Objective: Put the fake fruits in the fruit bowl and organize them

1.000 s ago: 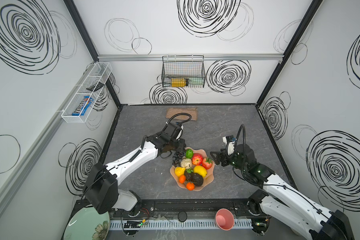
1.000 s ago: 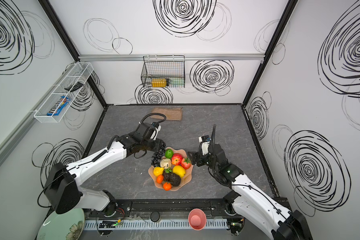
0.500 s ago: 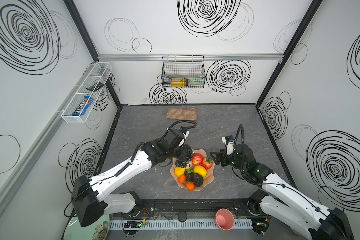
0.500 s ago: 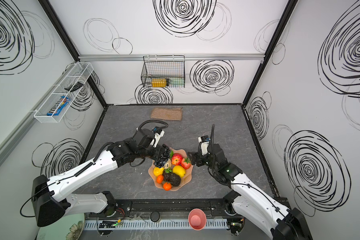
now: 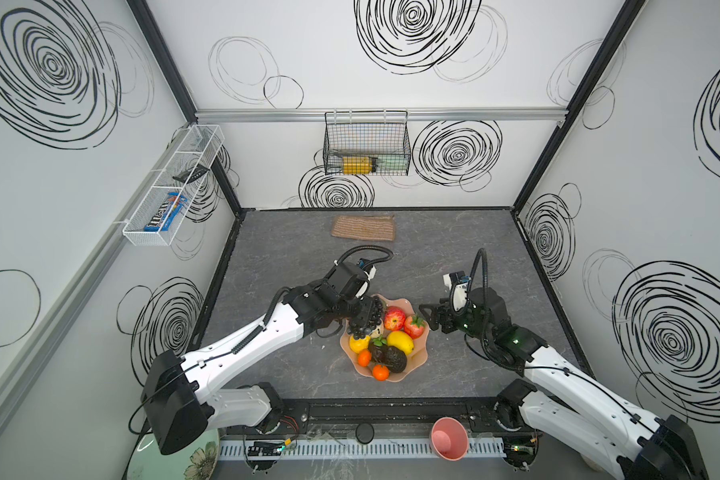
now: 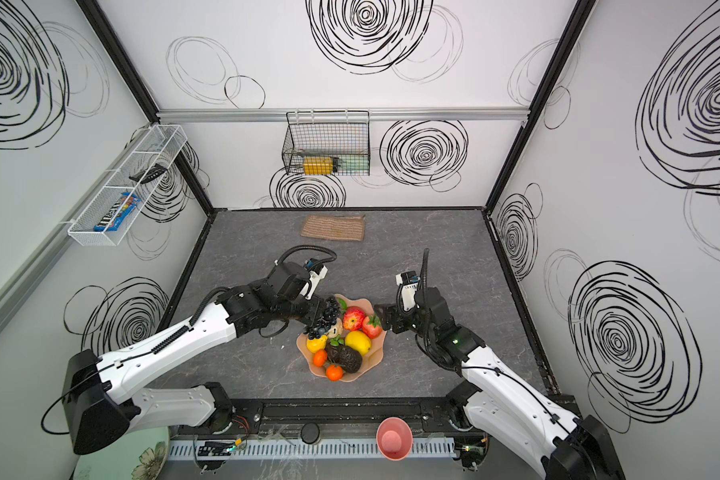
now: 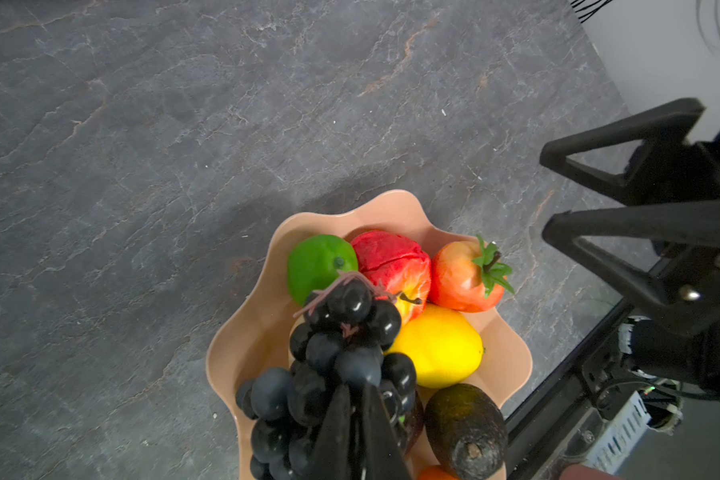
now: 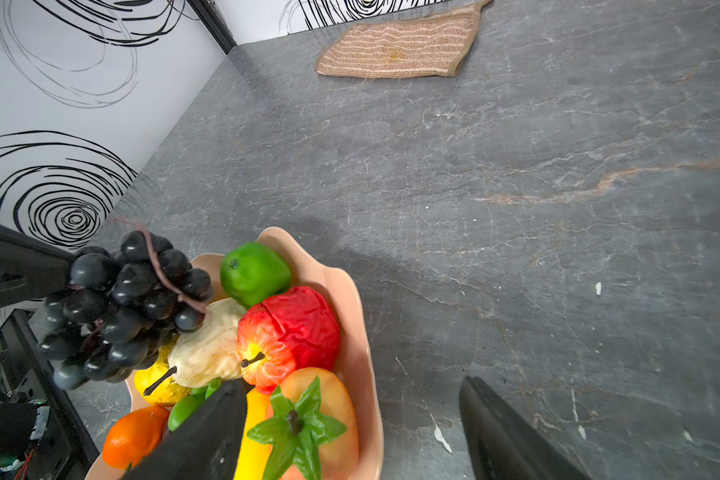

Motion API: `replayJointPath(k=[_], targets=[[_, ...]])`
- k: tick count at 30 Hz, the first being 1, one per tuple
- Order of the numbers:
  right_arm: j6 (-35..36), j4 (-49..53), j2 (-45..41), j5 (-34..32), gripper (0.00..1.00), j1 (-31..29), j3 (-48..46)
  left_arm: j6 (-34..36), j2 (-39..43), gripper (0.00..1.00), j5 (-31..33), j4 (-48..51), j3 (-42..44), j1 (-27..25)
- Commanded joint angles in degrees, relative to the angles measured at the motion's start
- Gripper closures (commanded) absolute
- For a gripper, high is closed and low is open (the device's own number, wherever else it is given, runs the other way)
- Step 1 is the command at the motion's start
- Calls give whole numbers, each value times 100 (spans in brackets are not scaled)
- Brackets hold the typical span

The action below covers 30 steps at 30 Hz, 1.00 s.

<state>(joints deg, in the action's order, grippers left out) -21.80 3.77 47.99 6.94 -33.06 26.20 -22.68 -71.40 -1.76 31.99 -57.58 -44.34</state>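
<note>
The peach-pink fruit bowl (image 5: 419, 358) (image 6: 373, 357) stands at the front middle of the table. In it lie a red apple (image 5: 394, 318), a tomato (image 5: 415, 327), a big lemon (image 5: 400, 341), a small lemon (image 5: 358, 343), dark avocados (image 5: 391, 358), two oranges (image 5: 364, 357) (image 5: 380, 372), a lime (image 7: 319, 266) and a cream pear (image 8: 208, 345). My left gripper (image 7: 356, 388) is shut on the black grape bunch (image 5: 366, 318) (image 8: 121, 307), which hangs over the bowl's left side, above the pear. My right gripper (image 8: 350, 384) (image 5: 429, 318) stands open and holds nothing, just right of the tomato at the bowl's rim (image 8: 358, 332).
A tan woven mat (image 5: 363, 227) lies by the back wall. A small pink cup (image 5: 449, 438) and a pale green floral plate (image 5: 175, 457) sit beyond the front rail. A wire basket (image 5: 366, 143) and a white shelf (image 5: 171, 187) hang on the walls.
My left arm has moved a little toward the front and carried the grape bunch farther over the bowl. The right arm has not moved.
</note>
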Motion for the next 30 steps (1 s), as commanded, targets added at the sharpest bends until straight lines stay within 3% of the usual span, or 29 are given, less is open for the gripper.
replayJointPath(k=[1, 11, 30], targets=[[44, -77, -57, 31, 15, 19, 107, 20, 187, 89, 20, -134, 234, 198], [36, -192, 91, 123, 15, 10, 142, 43, 206, 85, -362, -228, 693, 283], [36, -140, 38, 106, 15, 11, 135, 88, 117, 58, -250, -351, 500, 452]])
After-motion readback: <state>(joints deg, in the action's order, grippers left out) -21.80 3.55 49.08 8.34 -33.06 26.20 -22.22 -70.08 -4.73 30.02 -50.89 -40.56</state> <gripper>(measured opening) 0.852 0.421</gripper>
